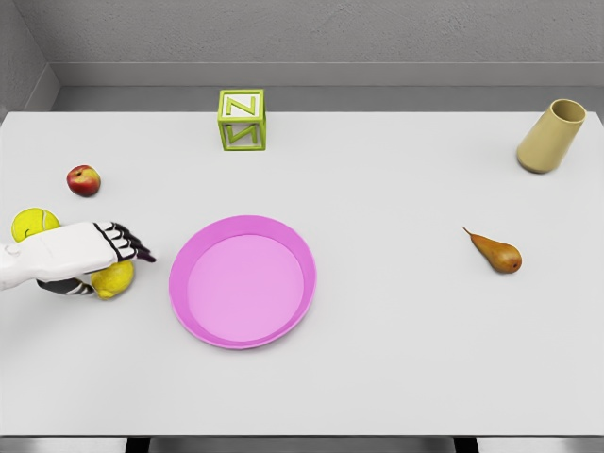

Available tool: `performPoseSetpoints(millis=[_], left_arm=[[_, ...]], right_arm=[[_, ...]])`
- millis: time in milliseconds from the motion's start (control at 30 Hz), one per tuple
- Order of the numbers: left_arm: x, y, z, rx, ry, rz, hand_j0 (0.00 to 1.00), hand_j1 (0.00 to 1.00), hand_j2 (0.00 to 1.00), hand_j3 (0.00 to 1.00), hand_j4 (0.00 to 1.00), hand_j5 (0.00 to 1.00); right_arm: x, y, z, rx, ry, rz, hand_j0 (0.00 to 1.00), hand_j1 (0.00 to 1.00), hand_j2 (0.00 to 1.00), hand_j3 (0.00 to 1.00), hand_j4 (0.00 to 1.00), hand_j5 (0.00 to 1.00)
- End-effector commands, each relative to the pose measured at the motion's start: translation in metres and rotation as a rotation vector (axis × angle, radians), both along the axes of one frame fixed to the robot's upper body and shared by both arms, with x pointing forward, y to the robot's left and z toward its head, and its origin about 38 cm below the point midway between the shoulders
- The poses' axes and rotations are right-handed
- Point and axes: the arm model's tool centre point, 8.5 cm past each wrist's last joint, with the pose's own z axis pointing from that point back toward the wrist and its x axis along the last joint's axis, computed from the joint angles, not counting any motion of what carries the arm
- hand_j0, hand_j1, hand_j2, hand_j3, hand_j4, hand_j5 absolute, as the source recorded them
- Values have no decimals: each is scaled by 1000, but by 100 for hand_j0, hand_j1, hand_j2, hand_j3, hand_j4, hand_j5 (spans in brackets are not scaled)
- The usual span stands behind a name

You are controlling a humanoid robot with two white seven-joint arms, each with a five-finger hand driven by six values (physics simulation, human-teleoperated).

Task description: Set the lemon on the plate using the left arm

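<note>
Head view: yellow lemon half-hidden under left hand, beside pink plate.

yellow lemon | pink plate | red apple | green letter block | brown pear | tan cup

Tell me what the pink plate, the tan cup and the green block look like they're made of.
Pink plate: probably plastic, uniform colour with a soft matte sheen. Tan cup: matte ceramic or plastic, plain and unglossy; the render leaves it open. Green block: looks like painted wood, with a raised frame and letter on its faces.
</note>
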Motion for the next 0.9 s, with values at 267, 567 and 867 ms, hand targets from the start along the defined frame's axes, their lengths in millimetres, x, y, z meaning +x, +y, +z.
performPoseSetpoints(millis=[267,567,867], left_arm=[[-1,0,1,1,-1,-2,57,57,57,57,57,57],[-1,1,5,1,-7,-3,48,48,48,48,48,48],[-7,-26,26,-75,-43,-78,47,47,47,47,47,47]], right_arm=[[0,0,0,1,0,0,100,100,100,100,100,100],[0,0,0,-1,0,0,100,100,100,100,100,100],[0,0,0,1,0,0,100,100,100,100,100,100]])
